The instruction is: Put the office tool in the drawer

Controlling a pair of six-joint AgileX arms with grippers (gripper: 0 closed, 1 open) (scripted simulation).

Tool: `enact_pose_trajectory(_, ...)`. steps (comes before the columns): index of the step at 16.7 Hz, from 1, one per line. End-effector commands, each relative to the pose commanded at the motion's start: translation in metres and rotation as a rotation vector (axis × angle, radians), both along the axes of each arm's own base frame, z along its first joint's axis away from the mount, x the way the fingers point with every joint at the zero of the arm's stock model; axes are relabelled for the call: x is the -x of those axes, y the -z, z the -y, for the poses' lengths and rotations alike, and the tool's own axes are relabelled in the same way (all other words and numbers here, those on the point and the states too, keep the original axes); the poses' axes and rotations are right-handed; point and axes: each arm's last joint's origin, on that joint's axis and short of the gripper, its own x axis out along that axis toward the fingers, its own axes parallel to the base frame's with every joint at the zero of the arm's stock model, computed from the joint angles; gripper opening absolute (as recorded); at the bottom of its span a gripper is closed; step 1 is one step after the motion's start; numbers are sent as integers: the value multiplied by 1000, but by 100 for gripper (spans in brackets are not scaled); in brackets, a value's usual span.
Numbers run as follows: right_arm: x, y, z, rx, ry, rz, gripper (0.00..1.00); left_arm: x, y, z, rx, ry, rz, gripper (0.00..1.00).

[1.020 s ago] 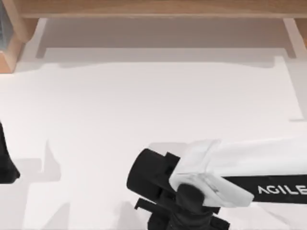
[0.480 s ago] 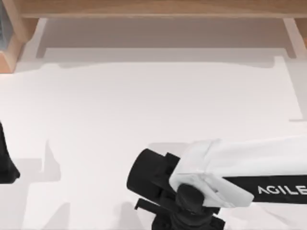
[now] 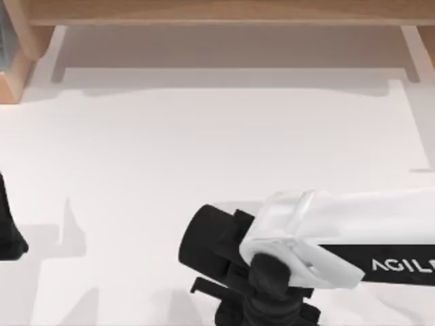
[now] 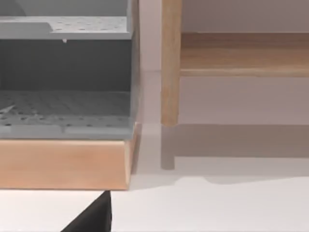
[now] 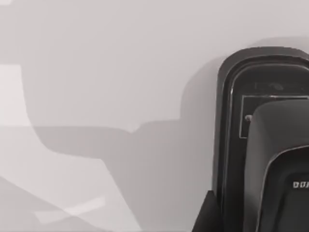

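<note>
Right arm's in play. The right hand [image 3: 216, 261] hangs low over the tabletop [image 3: 204, 156] near its front edge, a little right of the middle, with the white forearm running off to the right edge. From the right wrist camera the office tool [image 5: 277, 159] sits right up close: black, long, rounded at one end, lying on the white surface. It looks to be directly under that hand. Is the hand spread or pinching it? I cannot tell, and I can't say whether there is contact either.

No open drawer shows along the back edge, only a grey-beige shadow on the white tabletop, under the wooden frame [image 3: 224, 12]. So nothing is delivered yet. By my read the grasp is the step in hand, and the lift, the carry to the back and the release are all to come.

The left hand [image 3: 9, 231] is parked at the left edge, state unreadable. A grey perforated rack [image 4: 63, 106] on a wooden base [image 4: 63, 164] sits at the back left corner, beside a frame post [image 4: 170, 63]. Only open tabletop lies between the tool and the wooden frame.
</note>
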Motion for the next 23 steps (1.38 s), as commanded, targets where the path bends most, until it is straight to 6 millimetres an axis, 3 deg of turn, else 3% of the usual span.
enact_pose_trajectory(3,0,-15,0,-1,-1,0,0,0,0,0,0,0,0,100)
enact_pose_trajectory(10,-7,-19,2,8,-4,5,0,0,0,0,0,0,0,100)
enact_pose_trajectory(12,-29,-25,5,23,-12,9,0,0,0,0,0,0,0,100)
enact_pose_trajectory(15,-84,-45,22,10,-25,36,0,0,0,0,0,0,0,100)
enact_pose_trajectory(17,-132,-69,51,-22,-34,92,0,0,0,0,0,0,0,100)
enact_pose_trajectory(19,-179,-96,100,-38,-38,169,0,0,0,0,0,0,0,100)
enact_pose_trajectory(21,-212,-119,154,-26,-43,241,0,0,0,0,0,0,0,100)
enact_pose_trajectory(23,-231,-136,201,0,-58,293,0,0,0,0,0,0,0,100)
